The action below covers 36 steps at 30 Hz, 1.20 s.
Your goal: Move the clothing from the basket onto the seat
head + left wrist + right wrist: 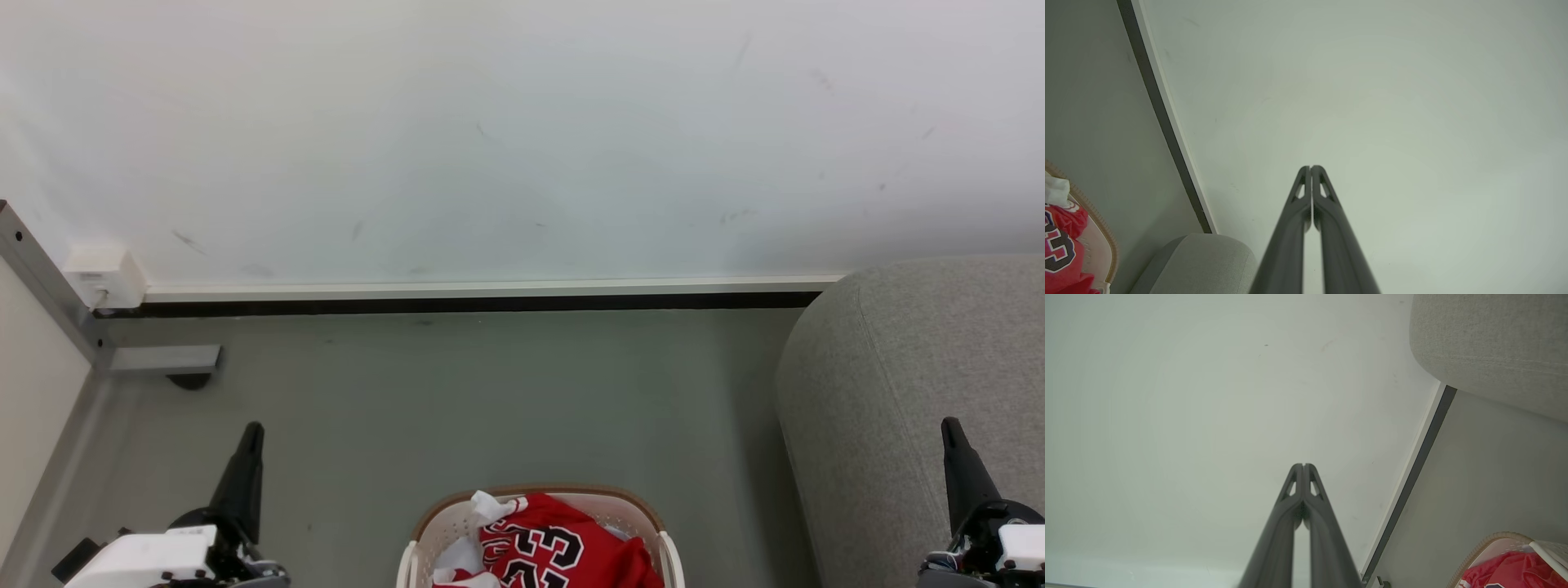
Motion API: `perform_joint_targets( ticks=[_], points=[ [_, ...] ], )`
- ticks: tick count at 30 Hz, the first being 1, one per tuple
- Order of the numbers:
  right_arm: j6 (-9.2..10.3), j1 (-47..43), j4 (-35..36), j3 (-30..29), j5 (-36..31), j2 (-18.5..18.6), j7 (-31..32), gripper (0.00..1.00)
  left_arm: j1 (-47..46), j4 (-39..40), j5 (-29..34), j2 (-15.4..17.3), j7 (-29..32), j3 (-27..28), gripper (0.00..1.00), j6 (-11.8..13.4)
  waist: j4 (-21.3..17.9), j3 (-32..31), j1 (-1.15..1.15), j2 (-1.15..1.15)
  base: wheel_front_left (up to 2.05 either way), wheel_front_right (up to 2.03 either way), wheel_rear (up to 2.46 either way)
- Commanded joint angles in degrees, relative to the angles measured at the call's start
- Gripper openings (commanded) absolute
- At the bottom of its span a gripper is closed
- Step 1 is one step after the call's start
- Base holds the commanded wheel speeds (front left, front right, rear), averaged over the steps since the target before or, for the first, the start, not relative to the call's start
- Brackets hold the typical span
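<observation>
Grey floor meeting white wall, red jersey lying in oval white basket, "23" upright to me, my left gripper, right gripper pressing closed, empty.

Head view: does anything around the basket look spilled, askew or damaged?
Nothing stands out. The clothing lies bunched inside the basket, with none on the floor that shows. The seat beside it looks intact, and the wall carries only faint scuff marks.
</observation>
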<state>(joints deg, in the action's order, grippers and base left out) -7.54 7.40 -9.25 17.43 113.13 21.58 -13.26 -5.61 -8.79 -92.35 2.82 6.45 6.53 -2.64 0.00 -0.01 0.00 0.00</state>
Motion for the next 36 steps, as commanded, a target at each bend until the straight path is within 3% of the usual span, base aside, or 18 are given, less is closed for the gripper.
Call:
perform_joint_targets(
  ticks=[1, 36],
  points=[
    [0.17, 0.80, 0.18, -0.04, 0.17, 0.30, -0.22, 0.00, -0.56, 0.07, 0.59, 0.19, -0.07, 0.11, 0.00, -0.08, 0.00, 0.00, 0.00, 0.00, 0.00, 0.00, 0.00],
    [0.17, 0.81, 0.18, -0.04, 0.17, 0.30, -0.22, 0.00, -0.56, 0.07, 0.59, 0.19, -0.07, 0.11, 0.00, -0.08, 0.00, 0.00, 0.00, 0.00, 0.00, 0.00, 0.00]
  ],
)
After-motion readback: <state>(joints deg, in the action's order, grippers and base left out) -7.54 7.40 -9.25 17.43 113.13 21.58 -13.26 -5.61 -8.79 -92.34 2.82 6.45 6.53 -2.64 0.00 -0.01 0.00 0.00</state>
